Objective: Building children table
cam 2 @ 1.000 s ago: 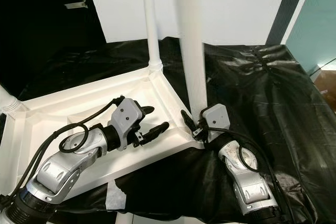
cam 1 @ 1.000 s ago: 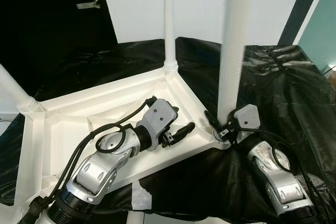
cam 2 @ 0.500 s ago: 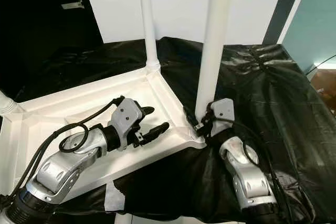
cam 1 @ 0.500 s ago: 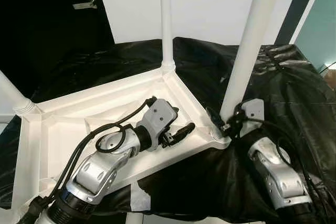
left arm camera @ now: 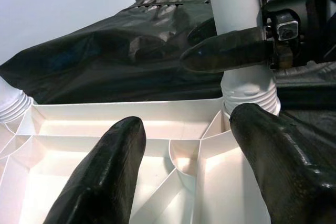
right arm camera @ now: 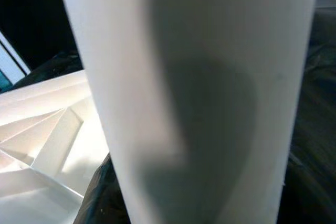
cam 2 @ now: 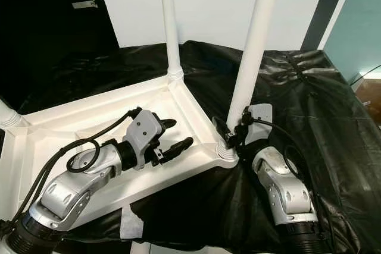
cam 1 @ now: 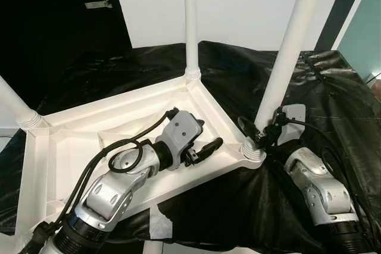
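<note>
Gripping tilted leg (cam 1: 286,57) just above corner socket (cam 1: 253,150) of upturned tabletop (cam 1: 53,147), right gripper (cam 1: 257,135) pinched on it. Left gripper (cam 1: 205,146) spread, hovering inside tray. Risk: cross-seating or pop-out if pressed while leaning.

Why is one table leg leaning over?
The near leg tilts to the robot's right, while the far leg stands straight. The right pincer grips it just above its corner socket in the upside-down tabletop, so it seems not yet seated upright.
</note>
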Motion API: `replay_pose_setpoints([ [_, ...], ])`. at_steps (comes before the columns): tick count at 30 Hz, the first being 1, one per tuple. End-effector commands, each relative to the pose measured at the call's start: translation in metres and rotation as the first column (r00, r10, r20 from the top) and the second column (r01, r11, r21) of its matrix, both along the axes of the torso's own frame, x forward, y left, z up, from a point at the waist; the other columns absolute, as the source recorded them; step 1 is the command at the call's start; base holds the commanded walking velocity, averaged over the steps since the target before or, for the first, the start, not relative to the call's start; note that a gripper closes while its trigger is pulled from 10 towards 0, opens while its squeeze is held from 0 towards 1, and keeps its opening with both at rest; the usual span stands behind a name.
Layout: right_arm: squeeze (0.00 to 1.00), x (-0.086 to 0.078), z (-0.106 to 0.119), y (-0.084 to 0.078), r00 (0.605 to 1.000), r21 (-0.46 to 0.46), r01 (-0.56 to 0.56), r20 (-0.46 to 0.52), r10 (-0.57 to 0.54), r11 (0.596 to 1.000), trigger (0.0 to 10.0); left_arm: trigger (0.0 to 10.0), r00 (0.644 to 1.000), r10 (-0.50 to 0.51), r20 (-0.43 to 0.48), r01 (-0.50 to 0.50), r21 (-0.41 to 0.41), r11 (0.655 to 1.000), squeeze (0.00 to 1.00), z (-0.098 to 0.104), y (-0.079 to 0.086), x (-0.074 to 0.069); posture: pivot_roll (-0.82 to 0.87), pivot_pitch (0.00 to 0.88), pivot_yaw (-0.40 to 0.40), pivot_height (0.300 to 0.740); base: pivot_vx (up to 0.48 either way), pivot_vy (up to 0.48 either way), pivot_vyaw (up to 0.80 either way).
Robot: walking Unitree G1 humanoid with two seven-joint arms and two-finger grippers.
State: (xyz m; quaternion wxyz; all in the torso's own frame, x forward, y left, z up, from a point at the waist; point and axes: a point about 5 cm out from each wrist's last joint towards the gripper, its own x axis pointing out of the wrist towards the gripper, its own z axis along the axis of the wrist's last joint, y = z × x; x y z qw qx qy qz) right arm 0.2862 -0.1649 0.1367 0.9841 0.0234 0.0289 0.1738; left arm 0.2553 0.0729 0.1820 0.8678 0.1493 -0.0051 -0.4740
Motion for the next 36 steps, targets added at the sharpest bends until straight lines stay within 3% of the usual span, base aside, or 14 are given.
replay_pose_setpoints([
  [1,0.00,-0.013,-0.042,-0.010,0.980,-0.014,0.070,-0.187,-0.072,0.997,10.0,10.0,0.997,-0.081,-0.018,0.081,0.021,0.997,0.00,0.000,-0.001,-0.004,-0.04,0.008,0.034,0.740,0.000,0.000,0.00],
  [7,0.00,-0.020,-0.049,-0.006,0.983,-0.031,0.100,-0.150,-0.104,0.994,10.0,10.0,0.997,-0.078,-0.016,0.078,0.021,0.997,0.00,0.000,0.000,-0.003,-0.04,0.008,0.040,0.740,0.000,0.000,0.00],
  [20,0.00,-0.034,-0.070,0.000,0.992,-0.192,0.011,-0.118,-0.034,0.981,10.0,10.0,0.997,-0.075,-0.011,0.075,0.024,0.997,0.00,0.004,0.004,-0.002,-0.04,0.016,0.055,0.740,0.000,0.000,0.00],
  [36,0.00,-0.044,-0.077,0.006,0.996,-0.169,-0.034,-0.091,0.019,0.985,10.0,10.0,0.997,-0.072,-0.011,0.072,0.024,0.997,0.00,0.006,0.007,-0.003,-0.03,0.020,0.065,0.740,0.000,0.000,0.00],
])
